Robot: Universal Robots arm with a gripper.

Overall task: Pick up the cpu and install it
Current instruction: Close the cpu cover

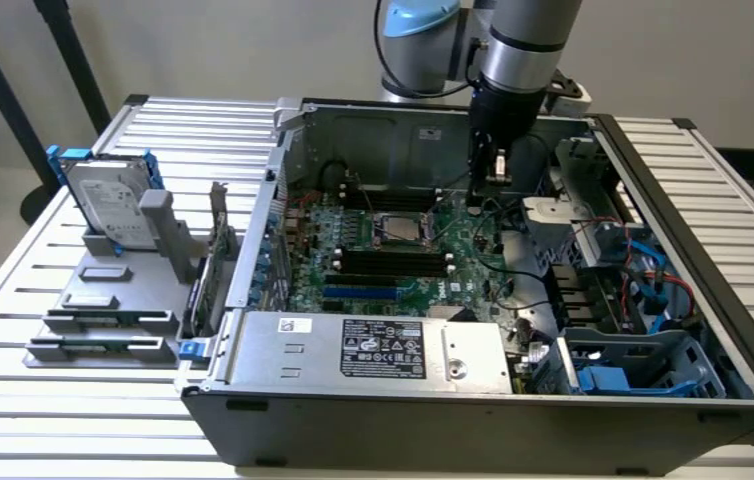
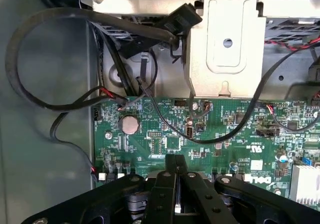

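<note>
In the exterior view the cpu [image 1: 400,228], a small silvery square, lies flat inside the dark socket frame in the middle of the green motherboard [image 1: 350,275] of the open computer case [image 1: 484,410]. My gripper [image 1: 497,182] hangs over the board toward the exterior view's right of the socket, apart from the cpu. In the wrist view the black fingers [image 2: 167,176] are pressed together and my gripper [image 2: 175,160] is shut with nothing between them. Below it lies the motherboard [image 2: 210,134] with a round coin cell [image 2: 130,124].
A hard drive in a blue bracket [image 1: 104,205] stands on a grey fixture [image 1: 104,315] at the exterior view's left, outside the case. A metal power supply box [image 1: 364,345] fills the case front. Black cables [image 2: 45,104] and a metal bracket [image 2: 227,39] lie near the gripper.
</note>
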